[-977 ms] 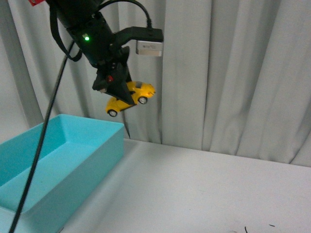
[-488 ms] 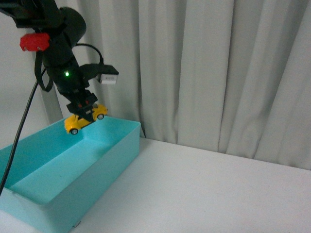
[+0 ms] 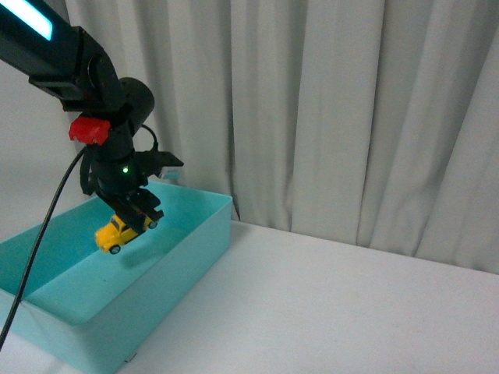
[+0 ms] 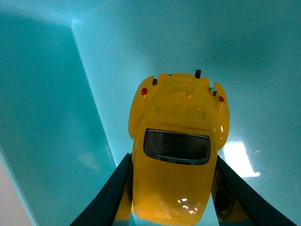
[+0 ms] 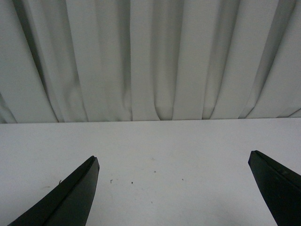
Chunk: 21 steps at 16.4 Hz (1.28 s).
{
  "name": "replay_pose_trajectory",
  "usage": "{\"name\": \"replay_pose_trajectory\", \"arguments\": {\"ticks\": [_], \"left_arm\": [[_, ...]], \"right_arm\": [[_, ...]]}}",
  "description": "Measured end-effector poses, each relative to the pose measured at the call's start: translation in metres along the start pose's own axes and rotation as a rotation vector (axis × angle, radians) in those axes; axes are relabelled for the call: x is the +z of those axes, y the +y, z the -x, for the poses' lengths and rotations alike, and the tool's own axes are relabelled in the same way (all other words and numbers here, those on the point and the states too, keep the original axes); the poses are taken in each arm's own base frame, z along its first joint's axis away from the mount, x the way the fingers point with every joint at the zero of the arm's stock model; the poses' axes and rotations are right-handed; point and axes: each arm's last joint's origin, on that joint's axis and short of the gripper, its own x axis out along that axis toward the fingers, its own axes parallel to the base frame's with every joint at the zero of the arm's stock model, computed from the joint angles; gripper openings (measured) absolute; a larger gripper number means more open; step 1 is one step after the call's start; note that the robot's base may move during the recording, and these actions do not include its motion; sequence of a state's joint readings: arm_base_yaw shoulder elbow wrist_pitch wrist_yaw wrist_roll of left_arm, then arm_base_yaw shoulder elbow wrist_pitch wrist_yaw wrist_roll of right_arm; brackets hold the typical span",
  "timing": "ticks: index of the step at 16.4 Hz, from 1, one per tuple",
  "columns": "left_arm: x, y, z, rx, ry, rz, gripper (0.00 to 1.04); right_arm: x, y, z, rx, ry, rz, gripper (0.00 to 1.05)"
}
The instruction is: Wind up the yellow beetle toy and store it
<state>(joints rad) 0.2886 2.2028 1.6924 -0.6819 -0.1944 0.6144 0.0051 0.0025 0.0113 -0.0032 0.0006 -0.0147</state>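
Note:
The yellow beetle toy (image 3: 118, 232) hangs tilted inside the turquoise bin (image 3: 191, 257), a little above its floor. My left gripper (image 3: 134, 216) is shut on it from above. In the left wrist view the yellow beetle toy (image 4: 176, 146) fills the middle, its rear window and red tail lights showing, with a black finger (image 4: 106, 197) pressed on each side and the bin floor (image 4: 244, 70) behind it. My right gripper (image 5: 174, 188) is open over the white table (image 5: 164, 150) with nothing between its fingers. It does not show in the front view.
The turquoise bin stands at the table's left, its near wall (image 3: 101, 327) toward me. A black cable (image 3: 35, 257) hangs from the left arm across the bin. Grey curtains (image 3: 351, 117) close off the back. White table (image 3: 327, 312) stretches to the right.
My left arm has carried the toy leftward and down, from high in front of the curtain, over the bin's rim, to inside the bin.

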Motion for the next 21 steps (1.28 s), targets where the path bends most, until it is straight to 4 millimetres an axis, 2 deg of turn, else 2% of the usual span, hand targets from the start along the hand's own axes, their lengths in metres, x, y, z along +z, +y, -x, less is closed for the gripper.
{"name": "replay_pose_trajectory", "arguments": {"ticks": [2, 4, 9, 12, 16, 17, 18, 20, 21], "left_arm": [[-0.008, 0.008, -0.016, 0.031, 0.053, 0.049, 0.40], [-0.009, 0.005, -0.027, 0.023, 0.070, 0.085, 0.40], [-0.009, -0.013, -0.040, -0.006, 0.091, 0.105, 0.40], [-0.012, -0.015, -0.046, 0.003, 0.114, 0.134, 0.43], [-0.012, -0.017, -0.047, -0.023, 0.110, 0.142, 0.94], [-0.011, -0.018, -0.044, -0.042, 0.093, 0.142, 0.99], [-0.011, -0.017, -0.037, -0.064, 0.066, 0.146, 0.98], [-0.007, -0.010, -0.001, -0.098, -0.093, 0.138, 0.98], [-0.007, -0.005, 0.026, -0.101, -0.198, 0.126, 0.98]], "right_arm": [[0.000, 0.000, 0.000, 0.000, 0.000, 0.000, 0.98], [0.000, 0.000, 0.000, 0.000, 0.000, 0.000, 0.98], [0.000, 0.000, 0.000, 0.000, 0.000, 0.000, 0.98], [0.000, 0.000, 0.000, 0.000, 0.000, 0.000, 0.98], [0.000, 0.000, 0.000, 0.000, 0.000, 0.000, 0.98], [0.000, 0.000, 0.000, 0.000, 0.000, 0.000, 0.98], [0.000, 0.000, 0.000, 0.000, 0.000, 0.000, 0.98], [0.000, 0.000, 0.000, 0.000, 0.000, 0.000, 0.98], [0.000, 0.000, 0.000, 0.000, 0.000, 0.000, 0.98]]}}
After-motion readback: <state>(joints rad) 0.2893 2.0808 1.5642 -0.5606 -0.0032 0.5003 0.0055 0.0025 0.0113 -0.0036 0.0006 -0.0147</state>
